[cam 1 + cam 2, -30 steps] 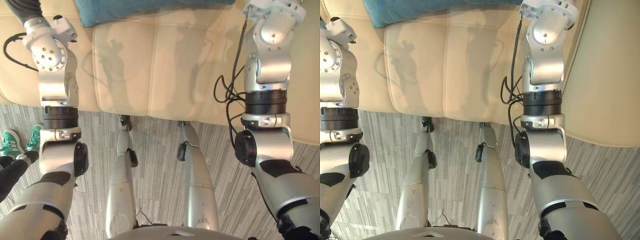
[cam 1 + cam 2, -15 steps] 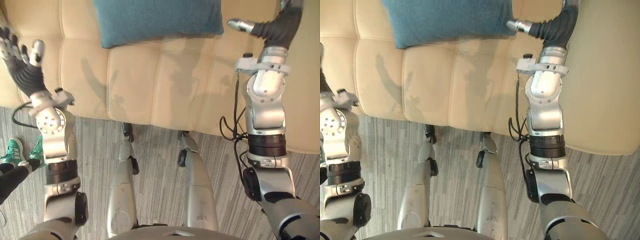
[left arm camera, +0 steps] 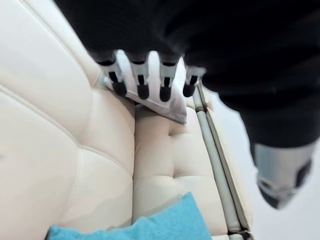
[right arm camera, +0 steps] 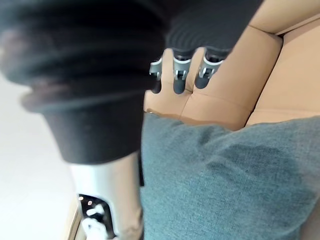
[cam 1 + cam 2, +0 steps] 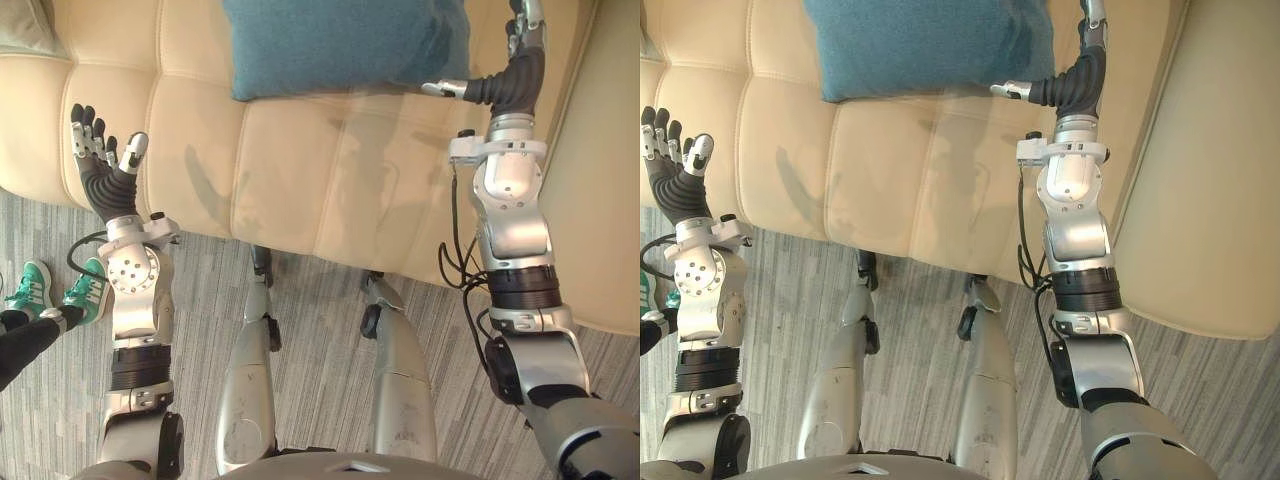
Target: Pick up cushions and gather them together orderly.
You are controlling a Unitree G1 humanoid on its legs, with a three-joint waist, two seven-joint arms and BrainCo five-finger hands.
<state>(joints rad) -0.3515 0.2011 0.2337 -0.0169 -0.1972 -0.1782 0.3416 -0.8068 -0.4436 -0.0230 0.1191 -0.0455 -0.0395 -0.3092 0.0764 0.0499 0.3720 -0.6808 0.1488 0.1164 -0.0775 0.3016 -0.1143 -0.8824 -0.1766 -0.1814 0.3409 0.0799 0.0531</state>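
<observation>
Cushion (image 5: 345, 45) in teal: where does it lie, and how will it handle?

— Flat on the cream sofa (image 5: 300, 170) seat. I judge it light, soft and floppy, cloth not slippery; it should sag from one corner.

— So where to take it?

— By both side edges. Right hand (image 5: 512, 78) stands just beside its right corner, fingers straight, holding nothing; left hand (image 5: 100, 165) is spread wide, well apart.

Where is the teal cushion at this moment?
The teal cushion lies on the cream sofa, at the top centre of both eye views. The right hand is close beside its right edge.
</observation>
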